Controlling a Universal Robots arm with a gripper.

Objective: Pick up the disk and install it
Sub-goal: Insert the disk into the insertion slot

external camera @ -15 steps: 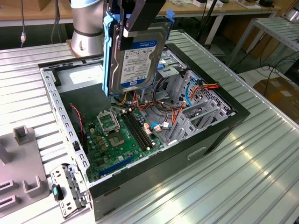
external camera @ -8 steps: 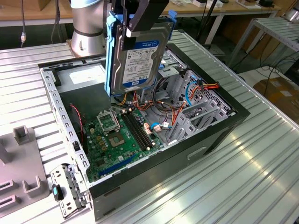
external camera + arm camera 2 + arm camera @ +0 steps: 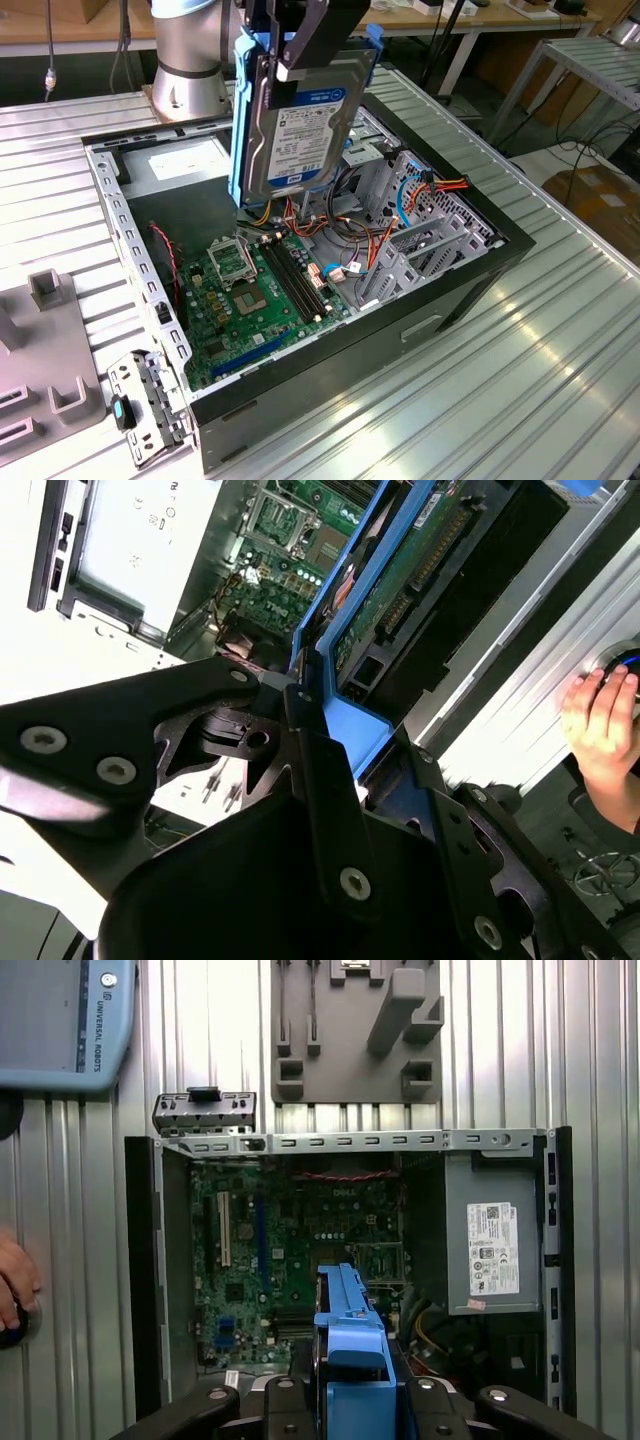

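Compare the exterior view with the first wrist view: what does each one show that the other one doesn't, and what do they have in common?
The exterior view adds the white label on the disk, which hangs on edge above the open computer case, and the arm's silver base. The first wrist view adds a person's hand and a grey handheld tablet. Both share the end effector clamped on the disk's blue carrier, the green circuit board, the grey power box and the grey fixture plate.
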